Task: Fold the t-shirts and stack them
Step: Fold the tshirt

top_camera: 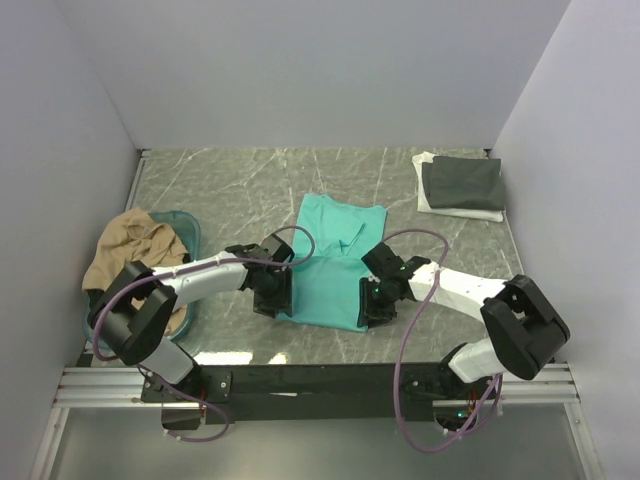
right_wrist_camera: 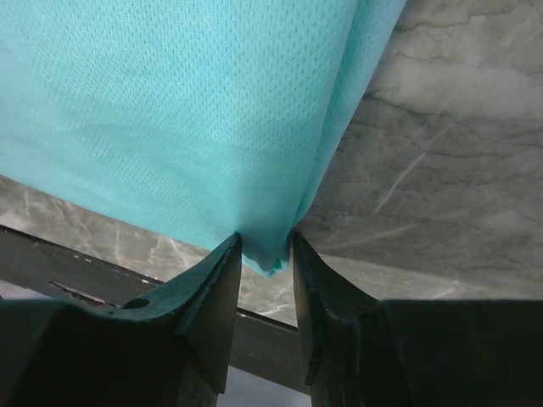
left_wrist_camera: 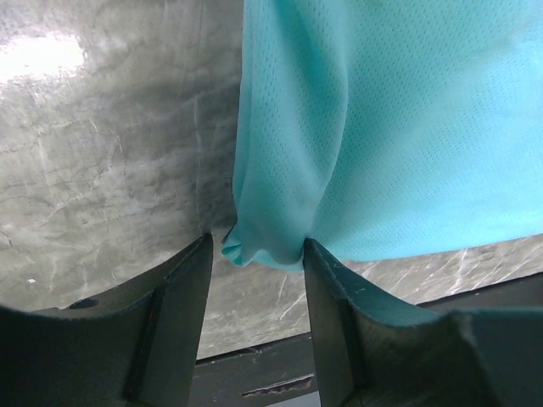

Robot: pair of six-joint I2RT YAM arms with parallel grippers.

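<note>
Soft even light, glare on table (left_wrist_camera: pixel 42 55)

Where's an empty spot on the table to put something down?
The biggest bare patch of table is at the back left, between the basket and the teal t-shirt. A narrower one lies between that shirt and the dark grey t-shirt. It's crowded near the front, where the left gripper and right gripper are open around the shirt's corners.

Teal t-shirt (top_camera: pixel 335 270), 2 near corners between the grippers' fingers

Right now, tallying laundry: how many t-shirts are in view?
4: teal t-shirt mid-table; tan t-shirt in the basket, left; dark grey t-shirt atop white t-shirt, far right. More may hide in the basket.
</note>
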